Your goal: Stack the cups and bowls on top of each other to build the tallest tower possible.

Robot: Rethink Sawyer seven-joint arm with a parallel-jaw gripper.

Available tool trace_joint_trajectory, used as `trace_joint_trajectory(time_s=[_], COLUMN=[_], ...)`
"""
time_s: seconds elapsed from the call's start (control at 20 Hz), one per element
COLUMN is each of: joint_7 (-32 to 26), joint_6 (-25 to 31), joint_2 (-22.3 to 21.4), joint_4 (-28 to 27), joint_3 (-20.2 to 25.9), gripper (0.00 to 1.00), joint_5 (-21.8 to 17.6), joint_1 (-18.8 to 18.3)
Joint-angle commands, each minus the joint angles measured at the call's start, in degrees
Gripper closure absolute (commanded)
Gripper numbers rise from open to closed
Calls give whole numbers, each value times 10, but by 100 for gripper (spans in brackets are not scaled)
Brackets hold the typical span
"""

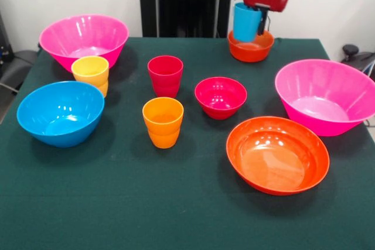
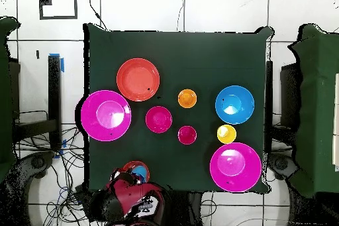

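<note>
Claw (image 1: 256, 20) pinching the blue cup (image 1: 246, 22) by its rim, one finger inside. Cup hanging tilted just above the small orange bowl (image 1: 251, 47) at the far edge of the counter (image 1: 117, 203). Best to straighten the cup first, line it up over the middle of the bowl, then go down slowly (a tilted cup may tip over). Letting go only once the cup sits flat.

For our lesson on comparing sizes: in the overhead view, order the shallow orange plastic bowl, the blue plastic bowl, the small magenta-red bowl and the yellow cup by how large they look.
1. Shallow orange plastic bowl
2. Blue plastic bowl
3. Small magenta-red bowl
4. Yellow cup
</note>
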Motion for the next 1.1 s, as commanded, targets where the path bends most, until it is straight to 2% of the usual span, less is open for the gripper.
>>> trace_joint_trajectory(time_s=[0.05,0.25,0.6,1.1], joint_7=[36,52,67,102], joint_6=[84,68,-13,-78], joint_2=[-21,-19,80,154], joint_4=[31,30,-20,-24], joint_3=[22,55,74,72], gripper=[100,100,100,100], joint_5=[-8,-1,-1,25], joint_1=[-4,-20,-29,-5])
